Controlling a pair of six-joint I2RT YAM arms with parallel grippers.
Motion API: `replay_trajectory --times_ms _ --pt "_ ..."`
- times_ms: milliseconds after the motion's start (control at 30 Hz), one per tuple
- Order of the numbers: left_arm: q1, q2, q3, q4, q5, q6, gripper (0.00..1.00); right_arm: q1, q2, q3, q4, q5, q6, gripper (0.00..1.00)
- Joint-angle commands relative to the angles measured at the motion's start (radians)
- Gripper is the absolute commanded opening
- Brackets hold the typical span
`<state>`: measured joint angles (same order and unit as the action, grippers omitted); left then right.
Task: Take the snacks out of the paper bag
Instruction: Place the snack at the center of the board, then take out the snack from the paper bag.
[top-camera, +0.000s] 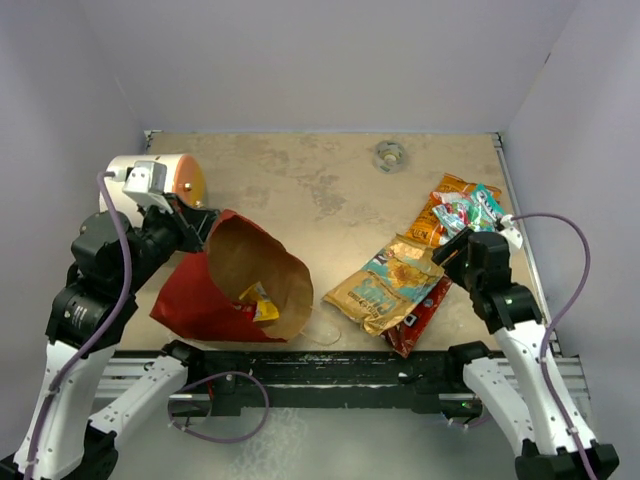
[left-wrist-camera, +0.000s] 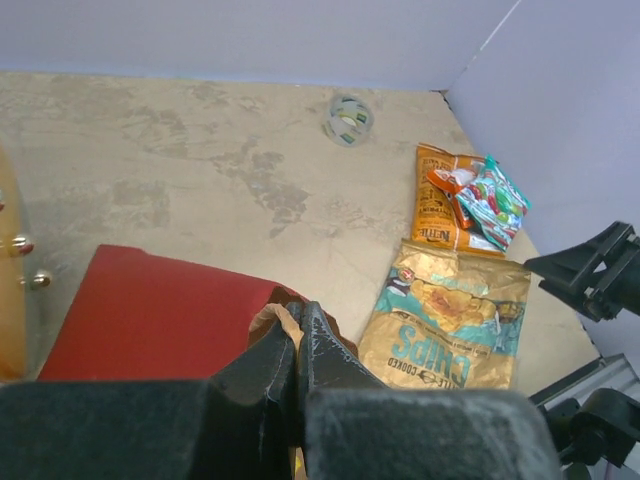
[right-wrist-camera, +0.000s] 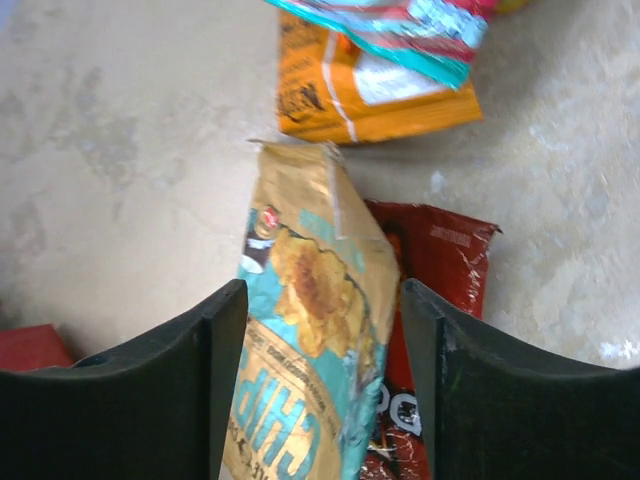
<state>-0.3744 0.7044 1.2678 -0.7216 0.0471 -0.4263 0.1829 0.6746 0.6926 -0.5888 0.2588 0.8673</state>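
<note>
The red paper bag (top-camera: 195, 295) lies on its side at the front left, its brown mouth facing right. A yellow and red snack packet (top-camera: 258, 302) shows inside it. My left gripper (top-camera: 203, 224) is shut on the bag's upper rim; in the left wrist view the fingertips (left-wrist-camera: 318, 340) pinch the brown edge. My right gripper (top-camera: 452, 247) is open above the tan-gold chips packet (top-camera: 385, 285), which shows between its fingers in the right wrist view (right-wrist-camera: 310, 330). A red packet (top-camera: 418, 315) lies partly under it. An orange packet (top-camera: 440, 215) and a teal packet (top-camera: 470, 208) lie farther back.
A white cylinder with an orange end (top-camera: 160, 180) stands behind the left gripper. A small tape roll (top-camera: 389, 155) sits near the back wall. Grey walls close in the table on three sides. The table's front edge (top-camera: 330, 352) runs just below the bag.
</note>
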Motion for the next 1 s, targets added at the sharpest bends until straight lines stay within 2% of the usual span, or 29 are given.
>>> replay_trajectory --times_ms 0,33,100,200,267,367,433,667,733,967 --pt "0.000 0.038 0.068 0.096 0.101 -0.002 0.00 -0.003 -0.002 0.084 0.101 -0.127 -0.157 0.67" --pt "-0.001 0.044 0.069 0.111 0.136 0.002 0.00 -0.004 0.015 0.094 0.152 -0.179 -0.236 0.68" --pt "0.000 0.057 0.073 0.140 0.197 0.022 0.00 -0.003 0.065 0.088 0.262 -0.382 -0.295 0.68" --pt "0.000 0.071 0.073 0.168 0.266 0.055 0.00 0.006 0.175 0.024 0.446 -0.691 -0.281 0.70" --pt "-0.001 0.086 0.071 0.168 0.283 0.071 0.00 0.058 0.237 -0.010 0.547 -0.790 -0.267 0.71" --pt "0.000 0.104 0.073 0.137 0.274 0.088 0.00 0.214 0.272 -0.019 0.632 -0.712 -0.271 0.75" --pt "-0.001 0.096 0.060 0.126 0.263 0.093 0.00 0.275 0.316 -0.028 0.686 -0.716 -0.261 0.78" --pt "0.000 0.068 0.042 0.090 0.232 0.098 0.00 0.293 0.503 -0.070 0.836 -0.828 -0.239 0.80" --pt "0.000 0.063 0.042 0.090 0.234 0.098 0.00 0.304 0.552 -0.065 0.866 -0.825 -0.261 0.81" --pt "0.000 0.050 0.041 0.067 0.233 0.097 0.00 0.326 0.661 0.089 0.814 -0.720 -0.420 0.81"
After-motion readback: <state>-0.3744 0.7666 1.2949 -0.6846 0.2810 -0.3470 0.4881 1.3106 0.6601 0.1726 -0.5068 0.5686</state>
